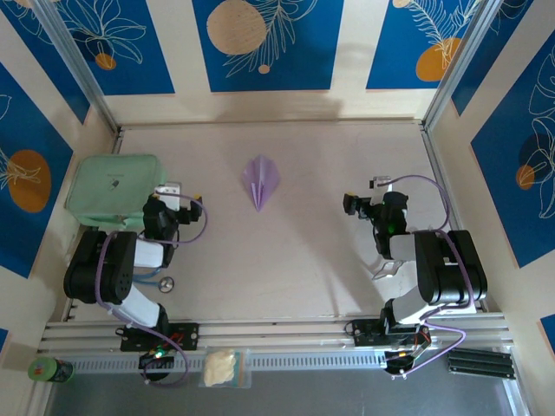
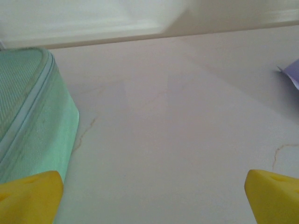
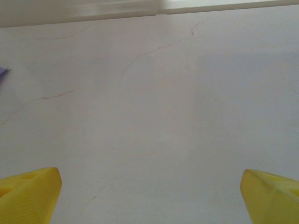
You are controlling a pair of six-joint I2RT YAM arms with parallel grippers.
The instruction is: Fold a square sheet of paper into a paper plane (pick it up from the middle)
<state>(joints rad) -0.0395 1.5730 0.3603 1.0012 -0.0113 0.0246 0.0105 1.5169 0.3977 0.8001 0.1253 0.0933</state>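
Start with the table (image 1: 303, 260): pale and bare across the middle. The mint-green box (image 1: 113, 191) sits at about 9 o'clock, tight against the left wall.

Your left tool (image 1: 172, 194) hangs just beside that box's right edge. In the left wrist view the yellow fingertips (image 2: 30, 196) stand spread as wide as they go, with nothing between them but bare table. Your right tool (image 1: 354, 204) is over at 3 o'clock, jaws equally wide and empty, with its fingertips (image 3: 28, 193) low over the surface.

And there's the paper plane (image 1: 261, 180), lying flat towards 12 o'clock from the table's middle. It is between the two tools and well apart from both, nose pointing back at you, centre crease showing.

My read: the folding looks done. It's a dart, not a square, and both tools are clear of it. Little or nothing seems left to do.
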